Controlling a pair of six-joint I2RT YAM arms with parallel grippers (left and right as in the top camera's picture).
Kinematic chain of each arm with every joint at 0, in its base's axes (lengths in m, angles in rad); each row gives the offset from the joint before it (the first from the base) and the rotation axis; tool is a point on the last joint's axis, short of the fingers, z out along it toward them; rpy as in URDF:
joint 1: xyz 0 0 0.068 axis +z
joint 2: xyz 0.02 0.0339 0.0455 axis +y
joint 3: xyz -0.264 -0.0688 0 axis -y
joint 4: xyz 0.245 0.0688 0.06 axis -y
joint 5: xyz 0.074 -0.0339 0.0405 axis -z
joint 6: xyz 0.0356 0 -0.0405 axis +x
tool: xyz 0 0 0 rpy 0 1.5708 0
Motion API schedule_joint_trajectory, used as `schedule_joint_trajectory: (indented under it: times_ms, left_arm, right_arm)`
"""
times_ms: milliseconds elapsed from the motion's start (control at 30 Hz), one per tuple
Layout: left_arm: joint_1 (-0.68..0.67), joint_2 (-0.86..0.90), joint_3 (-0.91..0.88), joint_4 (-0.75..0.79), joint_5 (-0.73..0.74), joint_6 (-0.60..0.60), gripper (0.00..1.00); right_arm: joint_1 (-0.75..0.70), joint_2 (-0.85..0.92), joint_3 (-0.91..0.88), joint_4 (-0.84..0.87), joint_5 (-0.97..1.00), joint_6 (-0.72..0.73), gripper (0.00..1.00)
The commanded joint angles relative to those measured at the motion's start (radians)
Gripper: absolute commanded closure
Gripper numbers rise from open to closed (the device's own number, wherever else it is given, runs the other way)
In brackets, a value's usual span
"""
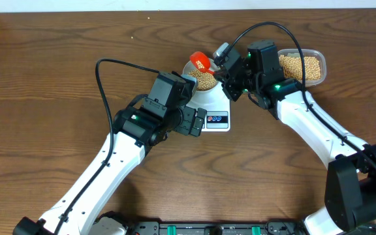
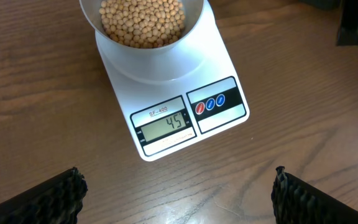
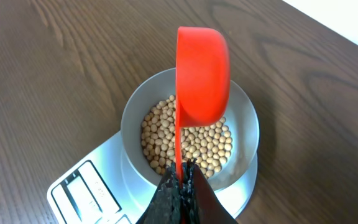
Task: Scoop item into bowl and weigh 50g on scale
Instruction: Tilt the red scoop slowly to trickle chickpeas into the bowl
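Beans (image 2: 142, 22) — small, round, tan-yellow — lie in a loose heap inside the pale bowl (image 2: 160, 56), covering its bottom. The bowl stands on the white scale (image 2: 219, 62), at the end away from the grey display (image 2: 166, 126), which reads 45. Round red and blue buttons (image 2: 210, 104) sit just beside the display.

A red scoop (image 3: 202, 74) hangs over the bowl, turned on its side so that its rounded outer wall faces the right wrist camera; its inside cannot be seen. The right gripper (image 3: 182, 186) is clamped on the scoop's thin handle, its fingers pressed together around it.

The left gripper (image 2: 177, 180) hovers above the desk (image 2: 42, 93) near the scale's display end — jaws spread wide over bare wood. Beyond the right gripper, apart from the scale, a clear plastic tub (image 1: 320, 62) holds more of the same beans.
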Motion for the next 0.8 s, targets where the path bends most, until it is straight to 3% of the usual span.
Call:
schedule_joint_trajectory:
  times_ms: [0,300,767]
  left_arm:
    - [-0.002,0.006,-0.008,-0.004,-0.006,-0.002,0.02]
    - [-0.002,0.006,-0.008,-0.004,-0.006,-0.002,0.02]
    - [-0.002,0.006,-0.008,-0.004,-0.006,-0.002,0.02]
  right_arm:
    - [0.004,-0.029,0.022,0.005,0.000,-0.052,0.99]
    - [0.004,-0.029,0.022,0.006,-0.001,-0.163,0.99]
    - [0.003,-0.029,0.022,0.034,-0.001,-0.190,0.99]
